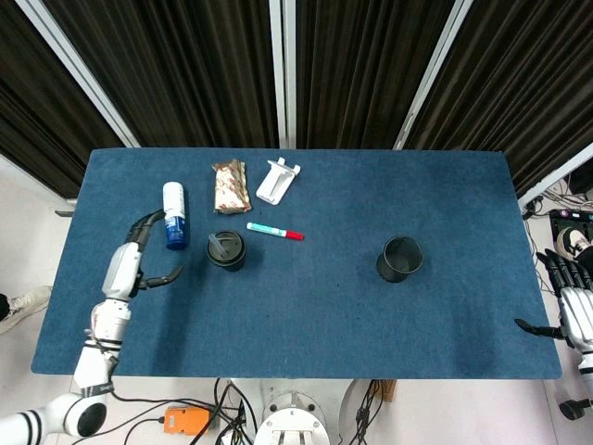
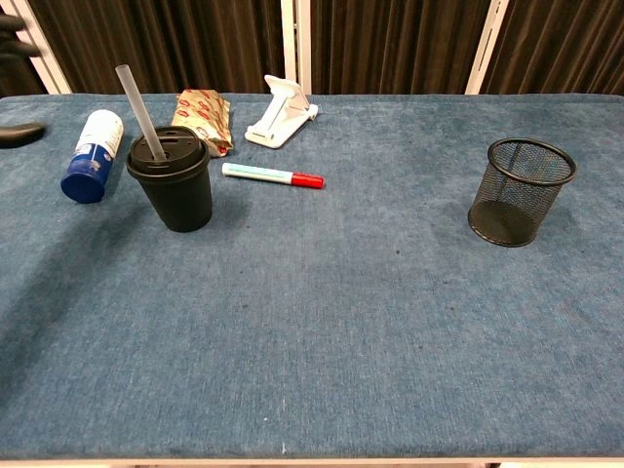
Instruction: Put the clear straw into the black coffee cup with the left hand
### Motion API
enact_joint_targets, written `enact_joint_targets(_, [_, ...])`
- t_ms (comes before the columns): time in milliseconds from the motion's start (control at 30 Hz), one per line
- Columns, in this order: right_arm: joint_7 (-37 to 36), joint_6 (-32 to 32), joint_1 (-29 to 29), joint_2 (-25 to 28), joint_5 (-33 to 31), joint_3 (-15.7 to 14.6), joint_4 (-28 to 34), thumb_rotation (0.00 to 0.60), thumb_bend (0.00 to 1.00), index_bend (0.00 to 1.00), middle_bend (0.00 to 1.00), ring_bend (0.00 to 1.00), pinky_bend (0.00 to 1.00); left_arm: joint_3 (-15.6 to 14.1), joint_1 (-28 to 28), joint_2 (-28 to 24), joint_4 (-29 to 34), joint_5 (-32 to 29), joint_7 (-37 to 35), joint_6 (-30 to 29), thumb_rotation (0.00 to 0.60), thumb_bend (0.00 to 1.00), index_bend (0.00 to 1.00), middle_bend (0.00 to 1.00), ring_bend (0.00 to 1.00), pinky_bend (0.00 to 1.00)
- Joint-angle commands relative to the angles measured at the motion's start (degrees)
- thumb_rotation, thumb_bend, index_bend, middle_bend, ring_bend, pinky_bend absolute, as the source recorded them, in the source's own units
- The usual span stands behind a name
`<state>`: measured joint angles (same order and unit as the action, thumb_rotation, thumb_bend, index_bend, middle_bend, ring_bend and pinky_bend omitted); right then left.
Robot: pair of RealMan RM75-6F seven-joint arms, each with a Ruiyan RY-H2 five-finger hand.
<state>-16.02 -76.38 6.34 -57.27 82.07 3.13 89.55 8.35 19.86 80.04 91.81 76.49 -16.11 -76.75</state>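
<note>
The black coffee cup point(image 1: 226, 251) point(image 2: 175, 184) stands upright on the blue table, left of centre. The clear straw point(image 2: 137, 110) point(image 1: 217, 244) sticks out of the lid's hole, leaning to the left, with nothing touching it. My left hand point(image 1: 140, 258) hovers over the table's left part, well left of the cup, fingers spread and empty; in the chest view only its fingertips point(image 2: 18, 135) show at the left edge. My right hand point(image 1: 574, 313) stays off the table's right edge, fingers apart, holding nothing.
A blue-capped white bottle point(image 1: 173, 216) lies just left of the cup. A red-capped marker point(image 1: 275, 231), a snack packet point(image 1: 231, 184) and a white phone stand point(image 1: 278, 180) lie behind the cup. A black mesh pen holder point(image 1: 400, 259) stands to the right.
</note>
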Motion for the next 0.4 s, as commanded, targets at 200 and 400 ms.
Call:
enact_joint_targets(200, [-1.4,-2.4,-0.5,0.1,1.5,0.5,-0.7,0.600,0.13,0.00,0.06,0.00,0.02,-5.8,-10.6,-13.2,2.5,-1.4,11.9,-8.5,0.600,0.15,0.07,0.09,0.00,0.00])
enact_joint_targets(400, [-1.2,-3.2,-0.8,-0.1,2.2,0.3,-0.2,0.600,0.13,0.00,0.06,0.00,0.02,-7.6,-15.3,-15.0,1.4,0.0,10.4,-12.4,0.600,0.15,0.07,0.09,0.00,0.00])
